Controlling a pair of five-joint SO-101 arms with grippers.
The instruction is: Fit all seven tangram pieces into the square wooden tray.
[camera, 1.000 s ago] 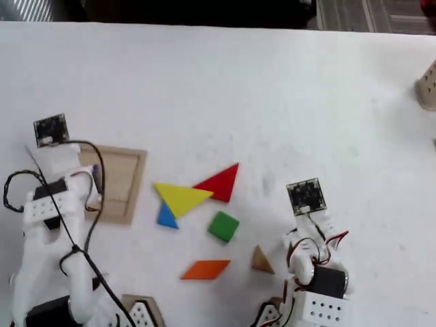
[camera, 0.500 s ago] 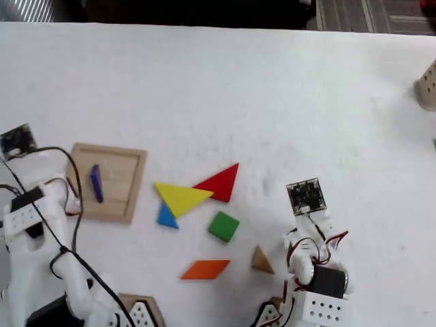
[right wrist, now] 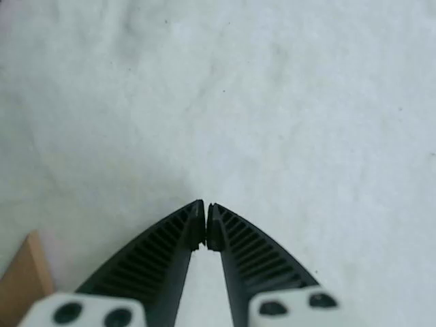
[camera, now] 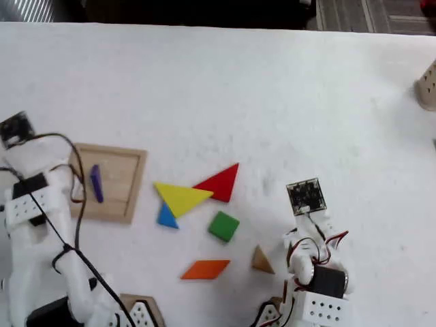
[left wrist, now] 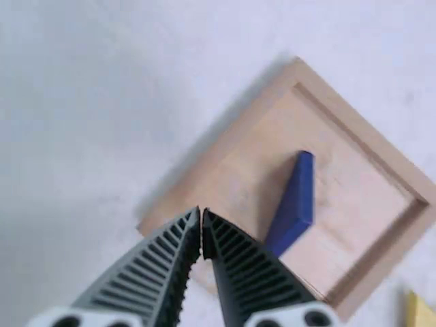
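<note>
Left fingers closed tip to tip and holding nothing, their tips hanging over the rim of the tray. Right fingers likewise closed and empty, over bare table.

Tray: square, wooden, lying flat on the white table just beside the left arm. It holds one piece, the purple piece, which shows as a narrow strip inside the tray. In the left wrist view the purple piece appears as a slab seen partly edge-on, one long side down on the tray floor; whether it stands upright or leans cannot be told.

Six pieces lie on the table outside the tray. The yellow triangle is nearest the tray; its tip meets the red triangle, and the blue triangle touches its other side. The green square lies near these but apart. The orange parallelogram lies nearer the arms' side of the table. The tan triangle lies just beside the right arm.

The left wrist view adds the grain of the tray floor and a corner of the yellow triangle. The right wrist view adds a tan wooden corner beside the fingers; which object it belongs to cannot be told. The high view alone gives a perforated tan object at the picture's right edge.
</note>
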